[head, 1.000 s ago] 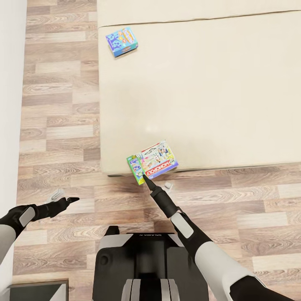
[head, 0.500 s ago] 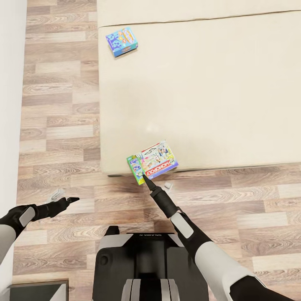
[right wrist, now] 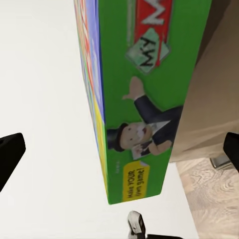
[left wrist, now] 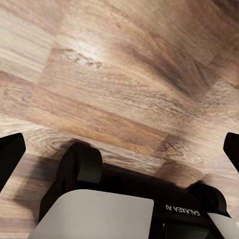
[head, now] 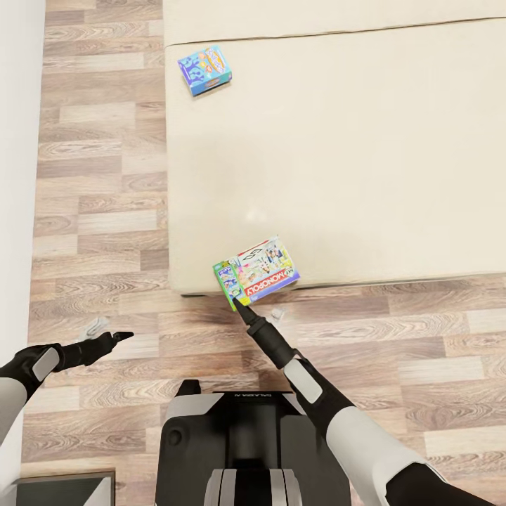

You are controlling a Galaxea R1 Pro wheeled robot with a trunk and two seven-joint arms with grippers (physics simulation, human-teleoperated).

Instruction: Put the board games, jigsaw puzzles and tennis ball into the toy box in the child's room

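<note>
Two board games lie on the cream bed (head: 365,154). A Monopoly box (head: 261,270) with a green side (right wrist: 144,74) sits at the bed's near edge, slightly overhanging it. A light blue box (head: 204,69) lies by the far left corner. My right gripper (head: 239,303) points at the Monopoly box's near corner. Its fingers (right wrist: 10,152) stand wide apart, open, and the box's green side fills the space ahead between them (right wrist: 119,149). My left gripper (head: 121,336) hovers over the floor to the left, open (left wrist: 119,144), holding nothing.
Wood-plank floor (head: 98,211) runs along the bed's left and near sides. A white wall (head: 17,140) borders the left. Small grey bits (head: 95,326) (head: 280,312) lie on the floor. My dark base (head: 239,436) is below; a dark-framed object (head: 63,488) sits at the lower left.
My right arm has drawn back slightly, its tip now a little nearer to me and to the left. The Monopoly box and the left arm have not moved.
</note>
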